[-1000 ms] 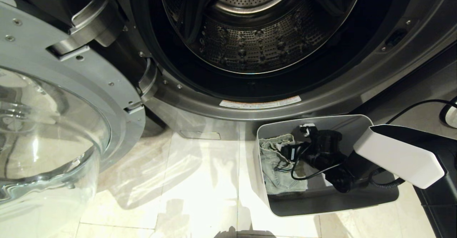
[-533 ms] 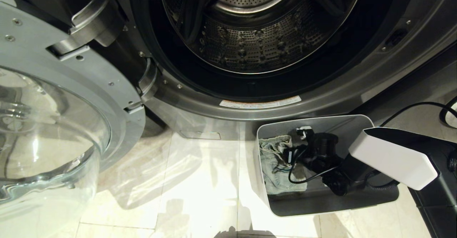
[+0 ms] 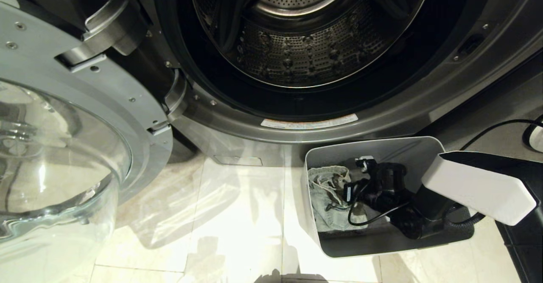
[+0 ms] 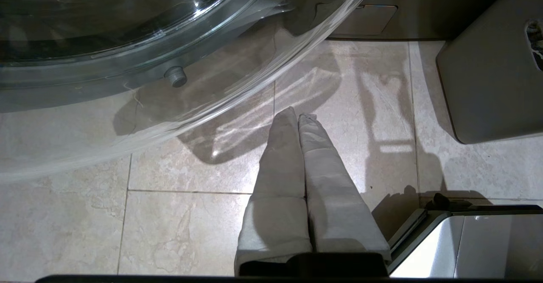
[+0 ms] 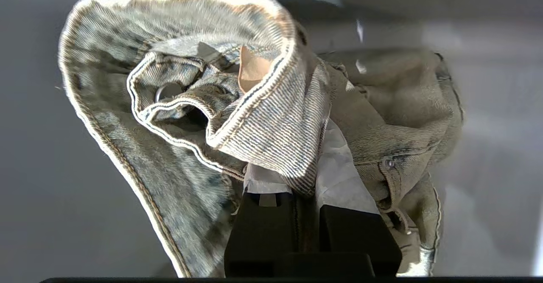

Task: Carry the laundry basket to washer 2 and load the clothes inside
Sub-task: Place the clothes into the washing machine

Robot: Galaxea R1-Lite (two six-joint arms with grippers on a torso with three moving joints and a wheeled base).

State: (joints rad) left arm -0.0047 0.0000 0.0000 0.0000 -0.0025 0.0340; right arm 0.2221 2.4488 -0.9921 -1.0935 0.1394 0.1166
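The right gripper (image 5: 292, 164) is pinching the denim clothes (image 3: 328, 194) down inside the laundry basket (image 3: 316, 232) on the floor, and the open washer drum (image 3: 305, 41) waits higher up, toward the robot's left.

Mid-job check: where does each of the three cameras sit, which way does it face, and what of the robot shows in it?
Head: high, looking down at the washer drum, the laundry basket and the right arm.
Left wrist: behind the shut left pincer, facing floor tiles.
Right wrist: inside the basket, behind the right pincer pinching the clothes.
Shared: basket and clothes.
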